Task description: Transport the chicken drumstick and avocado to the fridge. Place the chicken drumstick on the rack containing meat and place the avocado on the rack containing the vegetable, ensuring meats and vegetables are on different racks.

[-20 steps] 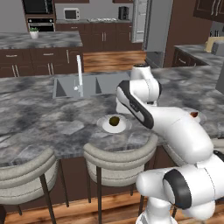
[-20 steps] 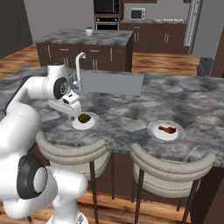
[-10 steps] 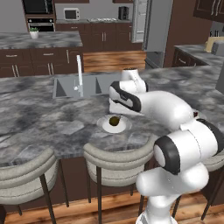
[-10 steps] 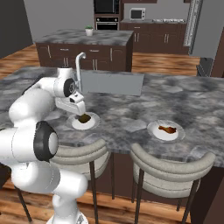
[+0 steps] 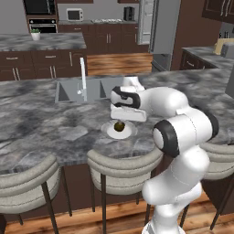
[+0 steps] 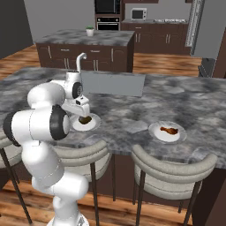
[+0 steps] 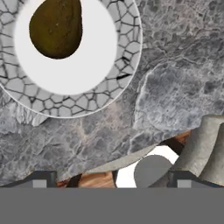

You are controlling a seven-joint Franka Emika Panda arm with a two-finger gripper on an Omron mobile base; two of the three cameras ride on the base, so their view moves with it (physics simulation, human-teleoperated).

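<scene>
On the marbled surface, just in front of the sink, the avocado lies on a small white plate with a cracked-tile rim, and the gripper hangs above and off to one side of it. In the hand view the avocado sits high and left of centre rather than between the finger tips, which stand wide apart at the bottom edge with nothing between them — the jaws are spread and empty. The chicken drumstick waits on a second plate well to the robot's right.

The main risk is that offset: if the hand drops as it is aimed, one finger could land on the plate's rim or clip the fruit's rounded flank and roll it off the plate. The avocado looks smooth and egg-shaped, so a pinch off its middle may squirt it out sideways. The padded stools tucked under the surface edge sit close below the arm — a low swing out could catch them.
</scene>
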